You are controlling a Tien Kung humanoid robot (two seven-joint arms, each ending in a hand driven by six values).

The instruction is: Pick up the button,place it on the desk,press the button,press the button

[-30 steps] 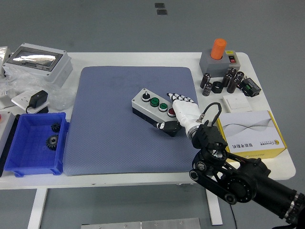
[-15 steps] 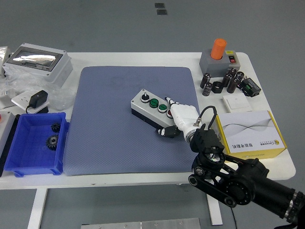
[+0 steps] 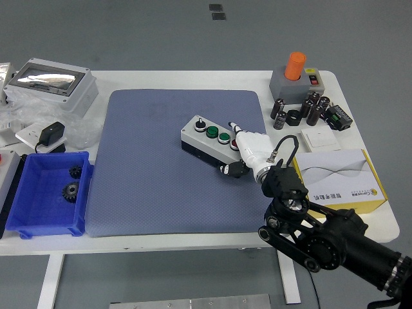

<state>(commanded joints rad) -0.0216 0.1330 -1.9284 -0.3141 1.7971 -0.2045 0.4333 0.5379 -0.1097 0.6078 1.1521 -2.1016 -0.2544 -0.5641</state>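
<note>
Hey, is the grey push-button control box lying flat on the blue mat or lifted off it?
Cannot tell for sure. The grey control box sits over the blue mat, buttons facing up, with the right hand gripping its right end.

The right robot hand has curled over the button box, nudging it slightly rightward.

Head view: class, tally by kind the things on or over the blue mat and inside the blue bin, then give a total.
Button box: 1
Black gears: 2
Total: 3
</note>
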